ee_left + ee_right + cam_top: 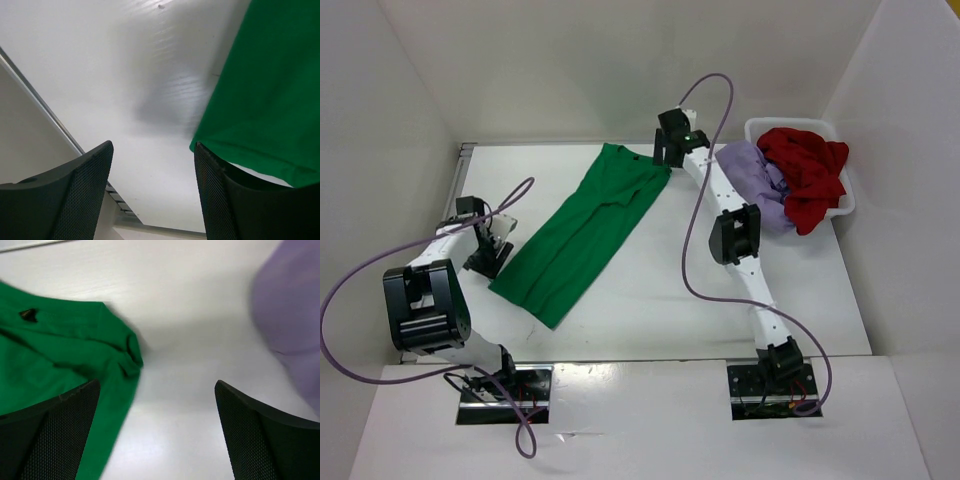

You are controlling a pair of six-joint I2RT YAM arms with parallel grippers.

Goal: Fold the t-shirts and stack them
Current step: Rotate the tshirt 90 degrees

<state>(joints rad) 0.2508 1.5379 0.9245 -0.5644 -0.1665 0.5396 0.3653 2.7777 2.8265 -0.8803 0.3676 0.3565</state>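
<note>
Green t-shirt (585, 235): it lay flat on the tabletop (670, 300) as a long narrow band. It ran on a diagonal from the far centre down toward the near left. No other garment touched it.

Left pincer (490, 255): it stood just beside the near-left end of the green band, on its left side. In the left wrist view its two fingers (75, 195) were spread wide, with only bare tabletop between them. The corner of the green cloth showed just beyond the right-hand finger. Whether that finger touched the cloth could not be told. Nothing was held.

Right pincer (665, 155): it was at the far end of the green t-shirt, by the band's right-hand corner. In the right wrist view the fingers (50, 430) were set wide apart and empty. The bunched green edge lay toward the left finger. The lavender t-shirt (755, 180) lay off toward the right finger. The gap between the fingers framed mostly bare tabletop, and the green edge lay partly within it.

Lavender t-shirt: it was crumpled at the left side of the white basket (846, 196) at the far right. Part of it spilled onto the tabletop under the right arm's forearm. It was close to the right pincer and apart from it.

Red t-shirt (807, 170): it was heaped in the basket and draped over the near rim, against the lavender one. It lay well apart from both pincers.
</note>
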